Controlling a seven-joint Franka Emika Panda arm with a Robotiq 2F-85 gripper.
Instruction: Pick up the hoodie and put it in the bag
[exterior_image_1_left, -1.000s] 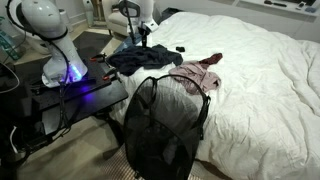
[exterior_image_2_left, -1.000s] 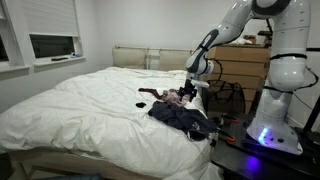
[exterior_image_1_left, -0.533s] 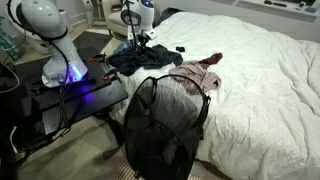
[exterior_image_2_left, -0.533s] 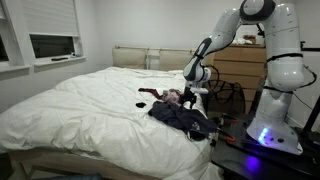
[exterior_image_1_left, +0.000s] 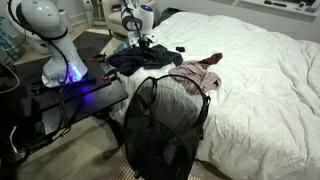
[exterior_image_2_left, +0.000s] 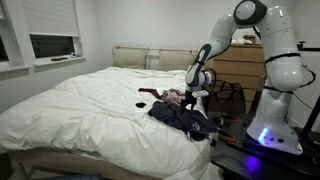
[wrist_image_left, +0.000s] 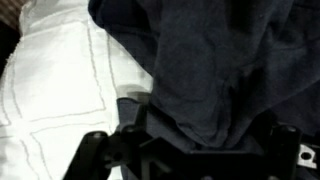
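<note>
The hoodie is a dark navy heap on the edge of the white bed, seen in both exterior views. My gripper hangs just over it, pointing down. In the wrist view the hoodie fills most of the picture and its fold dips between the jaws. The gripper is open, its dark fingers wide apart at the bottom edge. The bag, tall black mesh with a round rim, stands on the floor against the bed's side, below the hoodie.
A pink-and-white garment lies beside the hoodie on the bed. A small black object rests farther onto the quilt. The robot base with a blue light stands on a dark table next to the bag.
The arm has swung in and lowered a little, so the gripper is closer above the hoodie. The jaws stay open. Hoodie and bag have not moved.
</note>
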